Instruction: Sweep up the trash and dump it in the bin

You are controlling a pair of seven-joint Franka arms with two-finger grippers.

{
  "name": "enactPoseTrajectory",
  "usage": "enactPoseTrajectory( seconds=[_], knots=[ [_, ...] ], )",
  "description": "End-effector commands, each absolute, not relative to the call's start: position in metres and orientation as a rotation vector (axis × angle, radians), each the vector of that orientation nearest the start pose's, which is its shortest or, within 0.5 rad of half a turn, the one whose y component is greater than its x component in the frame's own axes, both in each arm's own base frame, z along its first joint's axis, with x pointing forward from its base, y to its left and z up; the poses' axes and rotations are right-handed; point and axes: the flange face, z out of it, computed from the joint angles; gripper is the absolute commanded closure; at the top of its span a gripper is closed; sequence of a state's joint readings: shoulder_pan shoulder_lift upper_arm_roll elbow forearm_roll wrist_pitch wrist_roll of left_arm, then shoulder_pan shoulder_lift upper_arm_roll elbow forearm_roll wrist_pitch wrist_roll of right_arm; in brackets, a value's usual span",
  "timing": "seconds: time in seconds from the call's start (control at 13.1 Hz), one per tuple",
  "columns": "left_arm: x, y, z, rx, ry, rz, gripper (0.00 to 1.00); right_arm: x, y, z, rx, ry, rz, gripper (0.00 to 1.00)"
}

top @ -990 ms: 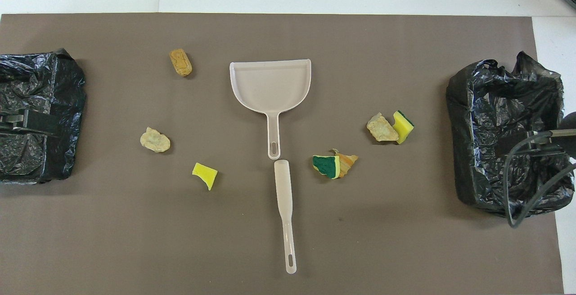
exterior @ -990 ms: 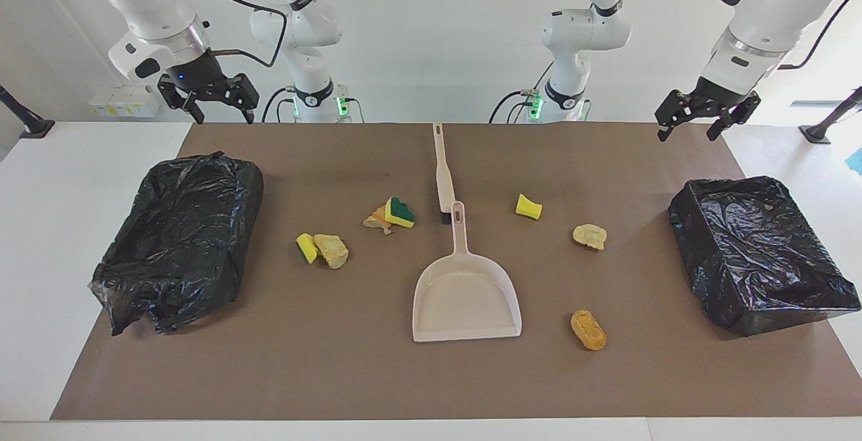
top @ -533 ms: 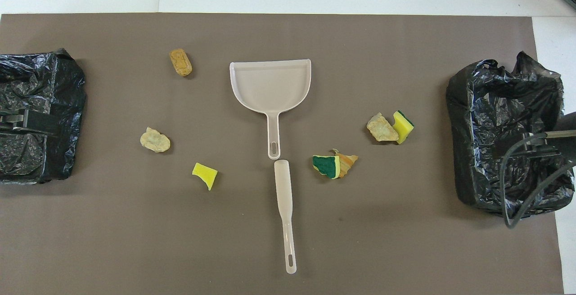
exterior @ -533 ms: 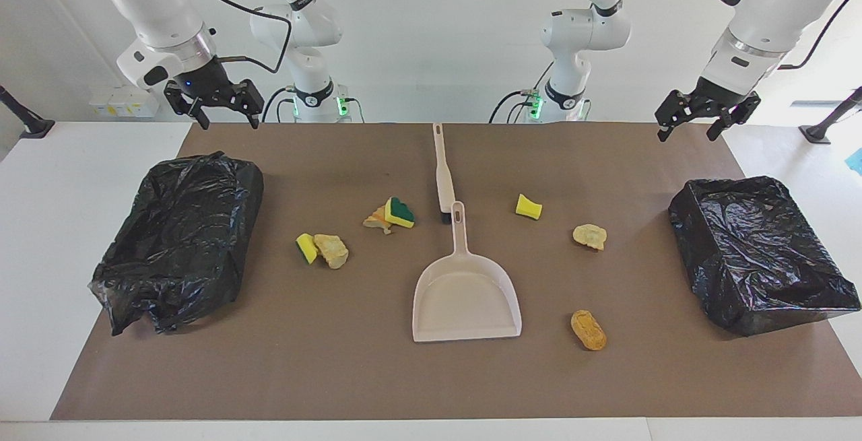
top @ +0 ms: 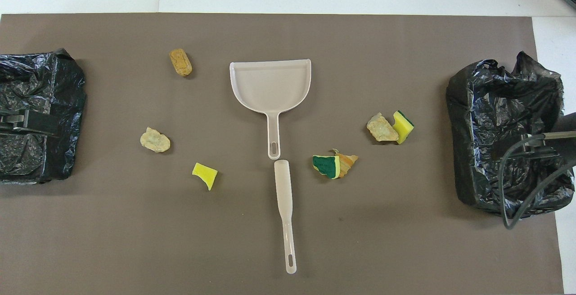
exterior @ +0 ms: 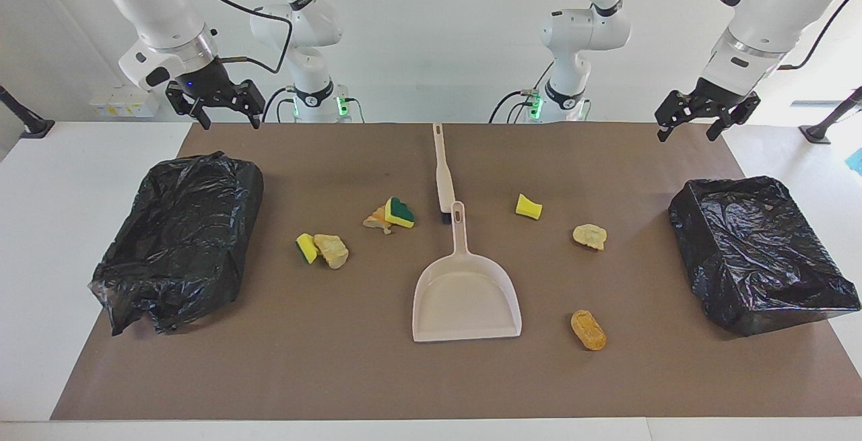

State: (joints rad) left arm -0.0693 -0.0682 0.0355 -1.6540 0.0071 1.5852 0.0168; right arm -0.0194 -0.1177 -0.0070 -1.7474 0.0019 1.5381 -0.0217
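Note:
The trash is several small sponge scraps on the brown mat: a yellow-green piece (exterior: 306,247) touching a tan chunk (exterior: 331,250), a green-yellow piece (exterior: 401,212) on an orange scrap, a yellow piece (exterior: 528,207), a tan chunk (exterior: 590,235) and an orange-tan chunk (exterior: 588,330). A bin (exterior: 182,239) lined with a black bag stands at the right arm's end, a second bin (exterior: 761,252) at the left arm's end. My right gripper (exterior: 229,118) hangs open high over its bin. My left gripper (exterior: 687,132) waits open, raised above its own bin.
A beige dustpan (exterior: 465,299) lies mid-mat, handle toward the robots, with a beige brush (exterior: 442,172) in line just nearer the robots. In the overhead view the right arm's cable (top: 517,182) crosses over its bin (top: 495,106). White table borders the mat (top: 405,241).
My right gripper has drifted slightly toward the table's middle. The left gripper, the scraps, dustpan and brush have not moved.

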Motion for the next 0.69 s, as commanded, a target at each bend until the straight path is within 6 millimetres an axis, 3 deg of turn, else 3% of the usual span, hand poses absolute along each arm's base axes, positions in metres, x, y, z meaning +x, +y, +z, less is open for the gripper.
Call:
enactPoseTrajectory(
  seconds=[0.0,0.38,0.53,0.61],
  knots=[
    [0.532,-0.011,0.623,-3.126,0.079,0.014,0.00,0.503,-0.015,0.597,-3.142,-0.008,0.133,0.00],
    [0.531,-0.013,0.617,-3.126,0.082,0.033,0.00,0.509,-0.011,0.587,-3.145,0.004,0.104,0.00],
    [0.527,-0.027,0.611,-3.134,0.092,0.029,0.00,0.527,0.017,0.573,-3.139,0.015,0.082,0.00],
    [0.523,-0.042,0.603,-3.150,0.125,0.037,0.00,0.551,0.047,0.548,-3.140,0.056,0.039,0.00]
  ],
)
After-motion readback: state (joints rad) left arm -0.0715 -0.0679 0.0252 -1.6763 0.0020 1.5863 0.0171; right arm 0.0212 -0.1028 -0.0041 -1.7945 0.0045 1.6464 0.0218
